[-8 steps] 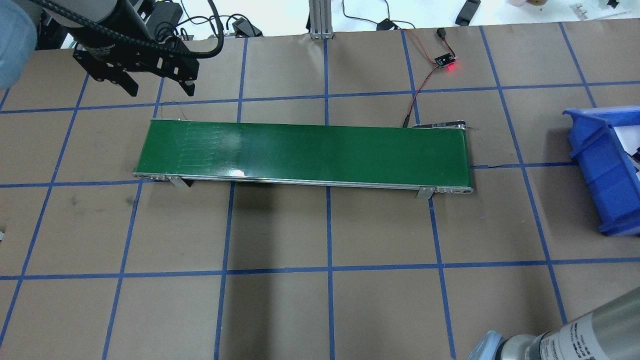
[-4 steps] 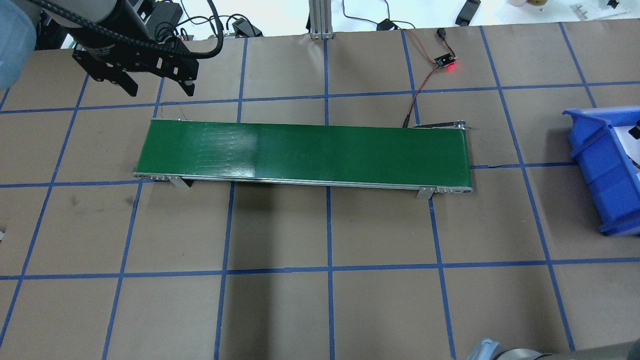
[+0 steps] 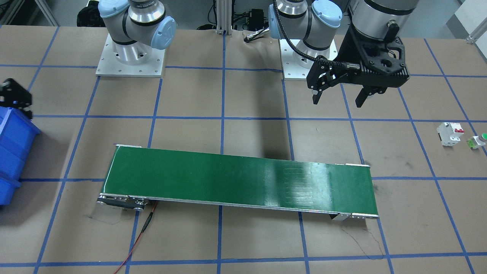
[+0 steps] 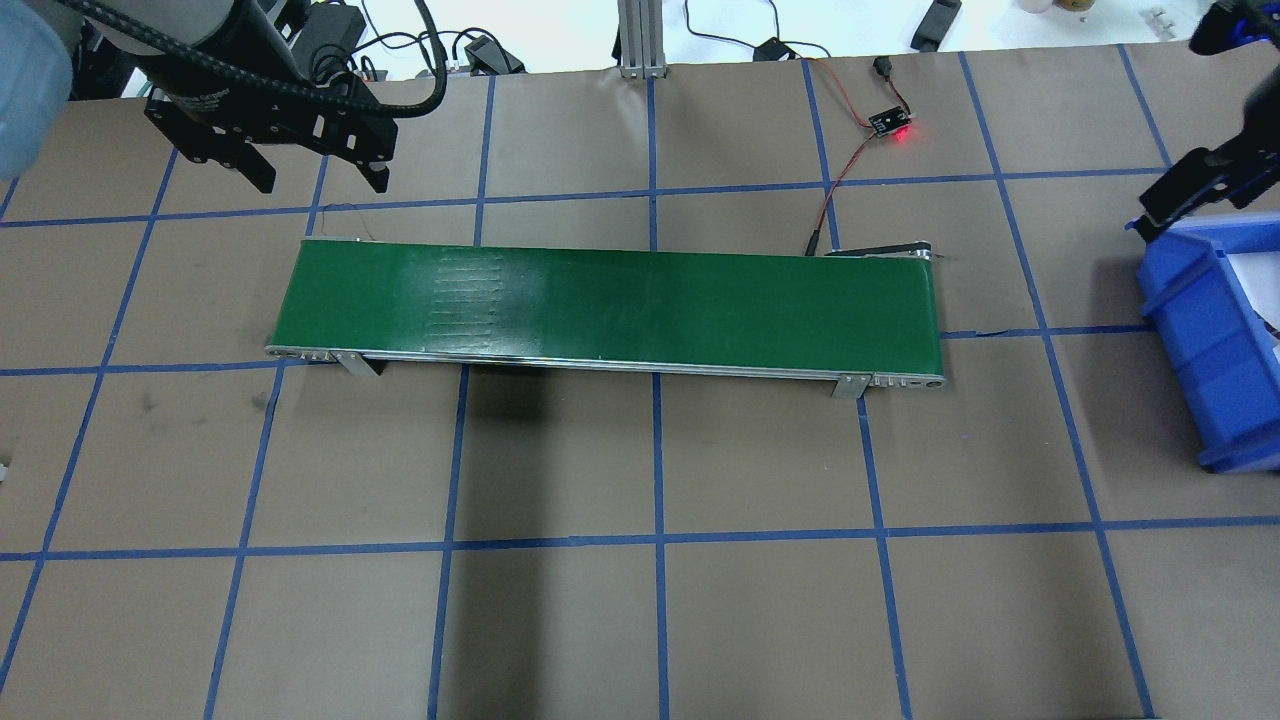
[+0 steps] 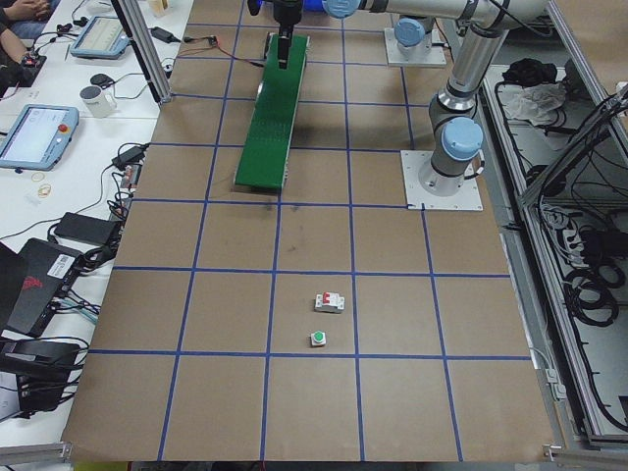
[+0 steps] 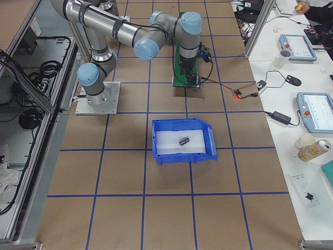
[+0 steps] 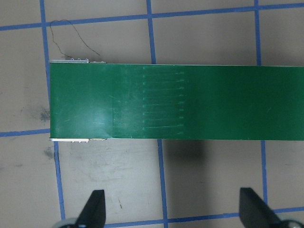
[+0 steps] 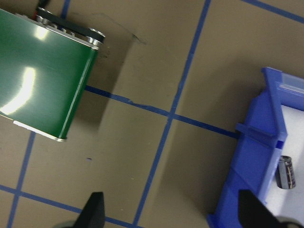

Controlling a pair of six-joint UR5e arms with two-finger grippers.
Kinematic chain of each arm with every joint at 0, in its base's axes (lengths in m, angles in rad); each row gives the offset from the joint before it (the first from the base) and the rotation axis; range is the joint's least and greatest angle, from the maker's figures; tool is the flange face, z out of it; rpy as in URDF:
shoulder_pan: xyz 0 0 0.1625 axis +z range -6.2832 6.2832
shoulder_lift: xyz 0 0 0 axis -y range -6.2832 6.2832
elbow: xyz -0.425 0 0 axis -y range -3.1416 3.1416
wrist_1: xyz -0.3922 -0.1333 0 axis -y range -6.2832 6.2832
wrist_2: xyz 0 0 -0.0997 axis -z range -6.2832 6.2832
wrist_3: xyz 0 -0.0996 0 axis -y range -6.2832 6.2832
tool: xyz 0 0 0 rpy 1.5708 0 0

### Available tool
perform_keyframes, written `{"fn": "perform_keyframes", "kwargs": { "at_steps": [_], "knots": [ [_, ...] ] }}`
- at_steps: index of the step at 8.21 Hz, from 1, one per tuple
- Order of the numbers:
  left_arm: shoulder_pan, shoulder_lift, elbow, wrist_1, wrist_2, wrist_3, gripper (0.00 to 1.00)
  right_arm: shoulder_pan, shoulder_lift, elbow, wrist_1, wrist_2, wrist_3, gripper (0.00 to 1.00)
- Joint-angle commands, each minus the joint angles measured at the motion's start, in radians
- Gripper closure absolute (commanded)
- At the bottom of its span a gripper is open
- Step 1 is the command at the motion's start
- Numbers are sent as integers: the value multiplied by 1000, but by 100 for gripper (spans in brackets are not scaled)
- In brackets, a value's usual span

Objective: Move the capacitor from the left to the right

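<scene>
stubby black cylindrical capacitor [image 8: 285, 172] lies on its side on the white floor of the blue plastic bin [image 8: 249, 185]; left gripper [image 3: 338, 99] and right gripper [image 8: 171, 212] both spread wide, empty.

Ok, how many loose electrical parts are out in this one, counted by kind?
capacitor, lying in the blue bin: 1
circuit breaker, on the table: 1
push button, beside the breaker: 1
Total: 3
</scene>
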Motion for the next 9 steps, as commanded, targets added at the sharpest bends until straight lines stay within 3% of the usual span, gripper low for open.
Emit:
{"fn": "perform_keyframes", "kwargs": {
  "at_steps": [1, 5, 7, 9],
  "knots": [
    [1, 0, 0, 0, 0, 0, 0, 189, -54, -2, 74, -3, 266, 0],
    [0, 0, 0, 0, 0, 0, 0, 457, -66, -51, 121, -5, 671, 0],
    [0, 0, 0, 0, 0, 0, 0, 543, -60, -51, 106, 3, 830, 0],
    [0, 0, 0, 0, 0, 0, 0, 554, -52, -51, 95, -6, 847, 0]
  ]
}}
